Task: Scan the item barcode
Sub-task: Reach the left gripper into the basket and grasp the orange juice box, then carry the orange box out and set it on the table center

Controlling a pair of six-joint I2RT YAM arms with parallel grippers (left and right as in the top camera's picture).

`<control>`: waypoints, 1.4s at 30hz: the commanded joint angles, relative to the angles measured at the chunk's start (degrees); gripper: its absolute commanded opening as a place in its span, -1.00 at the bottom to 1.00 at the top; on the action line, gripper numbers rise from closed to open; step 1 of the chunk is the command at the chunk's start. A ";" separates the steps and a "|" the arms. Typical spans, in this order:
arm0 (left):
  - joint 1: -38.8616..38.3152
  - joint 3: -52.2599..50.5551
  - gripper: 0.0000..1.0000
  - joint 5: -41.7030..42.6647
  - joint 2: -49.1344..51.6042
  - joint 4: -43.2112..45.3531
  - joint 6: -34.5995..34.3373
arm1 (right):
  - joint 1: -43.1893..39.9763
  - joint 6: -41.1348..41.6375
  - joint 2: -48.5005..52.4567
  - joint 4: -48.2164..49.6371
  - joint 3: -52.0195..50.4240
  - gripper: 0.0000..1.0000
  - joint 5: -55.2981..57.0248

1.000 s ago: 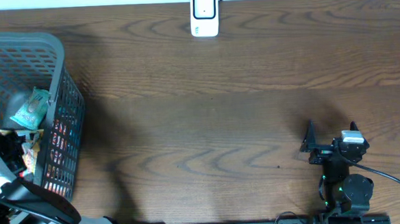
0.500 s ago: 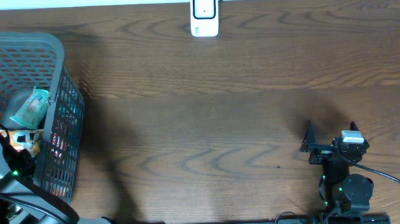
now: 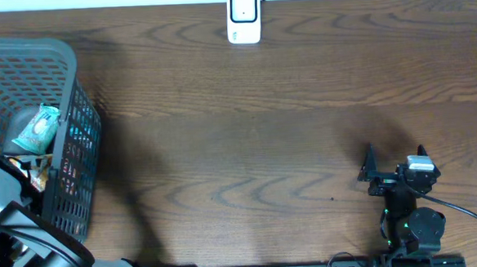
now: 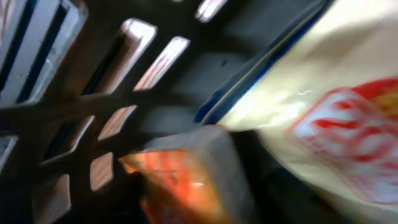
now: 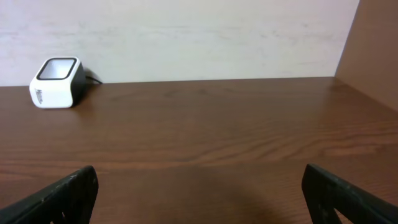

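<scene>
While the right gripper (image 3: 395, 152) at four o'clock spreads its jaws wide, holding nothing, the left gripper (image 3: 15, 170) sits in the basket (image 3: 69, 60) at nine o'clock; blur hides its jaws, so their state cannot be told.

1. Table (image 3: 262, 108): dark wood grain, smooth, faint sheen.
2. Basket (image 3: 64, 57), left edge: grey matt plastic lattice.
3. Scanner (image 3: 244, 17), top centre: glossy white plastic.
4. Packet (image 3: 39, 129), far left: shiny, crinkled film.

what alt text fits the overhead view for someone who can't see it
The left arm reaches into a grey basket of packets at the left edge of a wooden table. A white scanner sits at the far edge, and the right gripper is open at the front right.
</scene>
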 commanded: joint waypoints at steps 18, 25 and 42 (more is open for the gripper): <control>0.17 19.52 -0.85 1.03 -11.43 -5.49 13.44 | -0.39 -0.61 -0.15 -0.24 -0.07 0.98 -0.07; 0.13 30.23 -0.85 12.00 -23.30 -5.99 15.91 | -0.39 -0.61 -0.15 -0.24 -0.07 0.98 -0.07; -52.19 28.61 -0.85 7.82 -26.25 -2.43 19.56 | -0.39 -0.61 -0.15 -0.24 -0.07 0.99 -0.07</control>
